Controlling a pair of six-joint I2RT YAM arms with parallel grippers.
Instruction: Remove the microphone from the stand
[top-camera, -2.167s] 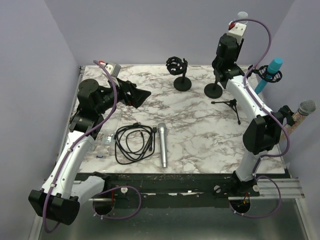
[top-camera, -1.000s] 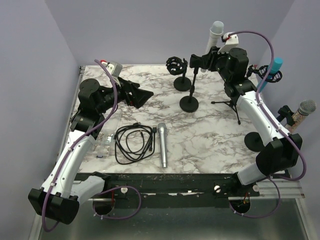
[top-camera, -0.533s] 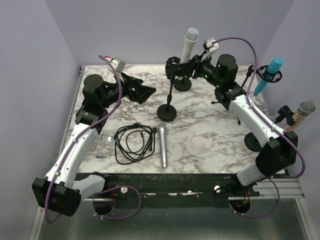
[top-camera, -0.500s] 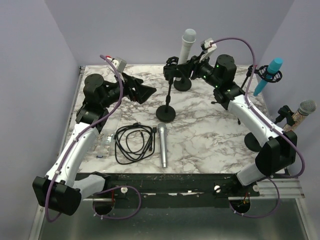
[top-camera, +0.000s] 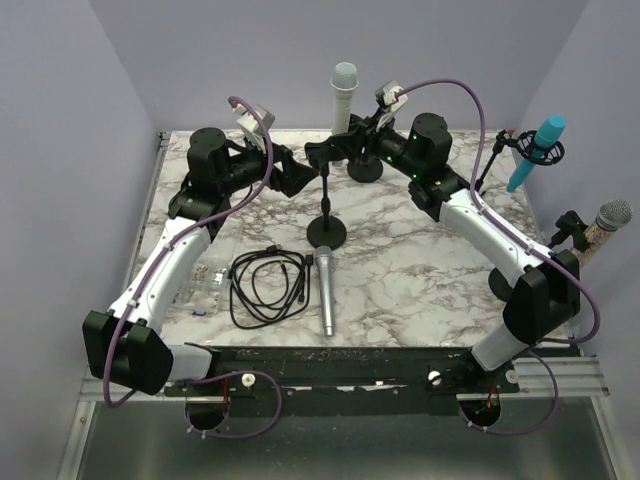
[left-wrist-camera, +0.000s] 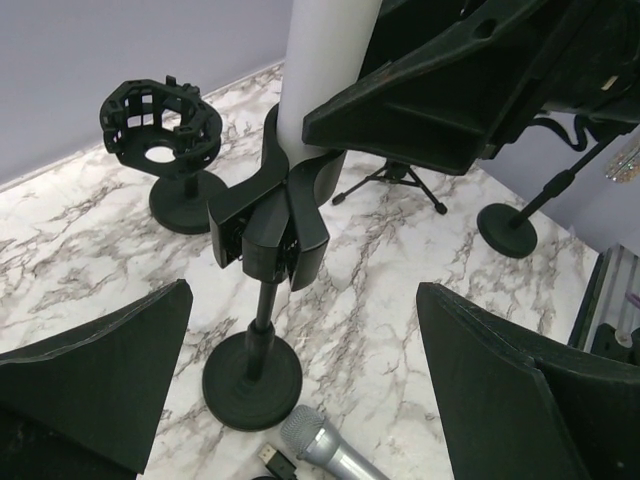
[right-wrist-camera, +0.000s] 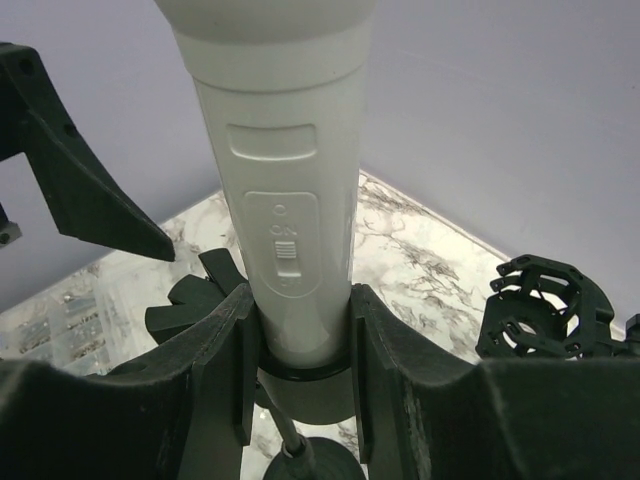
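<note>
Microphone (top-camera: 343, 100), white, stands upright in the clip (left-wrist-camera: 275, 215) of the stand (top-camera: 326, 232), whose base sits just behind a silver microphone (top-camera: 325, 290) lying on the tabletop (top-camera: 420, 270). Left end effector (top-camera: 298, 177) flanks the stand, fingers apart; right end effector (right-wrist-camera: 305, 340) is clamped around the white microphone just above the clip.

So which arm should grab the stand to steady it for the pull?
Left. The left gripper has its jaws open either side of the stand, near its clip; the right gripper is closed on the white microphone just above that clip.
</note>
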